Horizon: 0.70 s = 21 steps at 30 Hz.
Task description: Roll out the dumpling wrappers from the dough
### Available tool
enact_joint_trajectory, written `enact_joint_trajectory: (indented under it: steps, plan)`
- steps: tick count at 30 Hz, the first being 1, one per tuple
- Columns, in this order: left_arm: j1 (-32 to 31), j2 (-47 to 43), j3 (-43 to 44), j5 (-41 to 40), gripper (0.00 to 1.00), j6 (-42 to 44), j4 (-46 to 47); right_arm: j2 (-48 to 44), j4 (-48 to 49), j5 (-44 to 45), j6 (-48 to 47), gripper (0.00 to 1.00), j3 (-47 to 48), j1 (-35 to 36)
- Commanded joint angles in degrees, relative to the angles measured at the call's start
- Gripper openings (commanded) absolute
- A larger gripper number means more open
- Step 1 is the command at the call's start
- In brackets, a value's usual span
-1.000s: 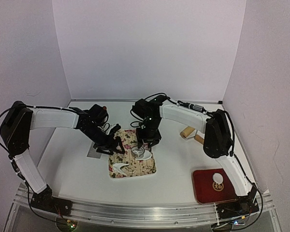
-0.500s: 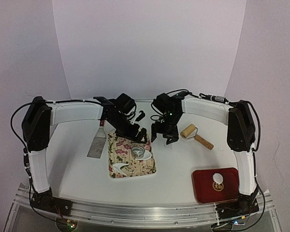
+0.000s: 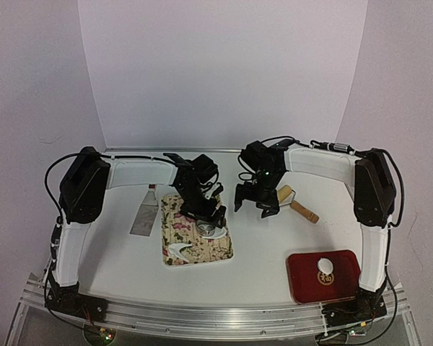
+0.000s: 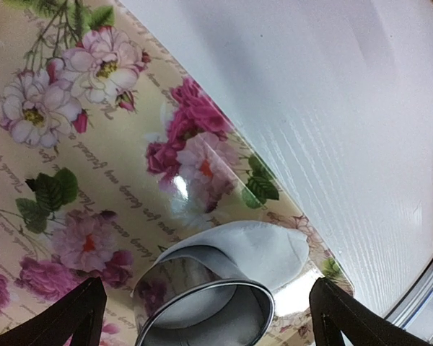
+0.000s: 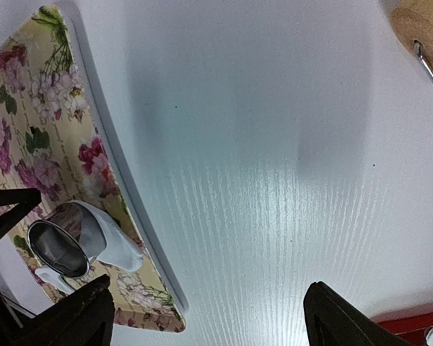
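My left tool is spread, the ring cutter below it; my right tool is spread over the bench.

Floral mat lies left of centre on the white desk, with a metal ring cutter standing on its far right part. A flat metal scraper lies just off the mat's left edge, and a wooden rolling pin lies right of centre, farther back. Red tray at the near right corner, well apart from the mat.
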Motion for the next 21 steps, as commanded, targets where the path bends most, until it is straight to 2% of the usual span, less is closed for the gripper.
enact_joint_trajectory:
  steps: [1,5,16,21]
  plan:
    - [-1.12,1.38,3.03,-0.64,1.00,1.34,-2.97,-2.00,1.00,0.50,0.64,0.91,-0.29,-0.10]
    - [-1.79,2.39,3.84,-2.71,0.99,1.87,-4.58,-1.58,1.21,-0.01,0.46,0.91,-0.15,-0.06]
    - [-1.83,0.63,1.68,-8.81,0.71,1.44,-6.56,0.66,1.62,-3.08,-1.41,0.88,1.79,-0.05]
    - [-1.82,-0.87,-0.56,-10.65,0.67,1.10,-7.30,1.86,3.83,-7.56,-2.58,0.86,1.95,0.30]
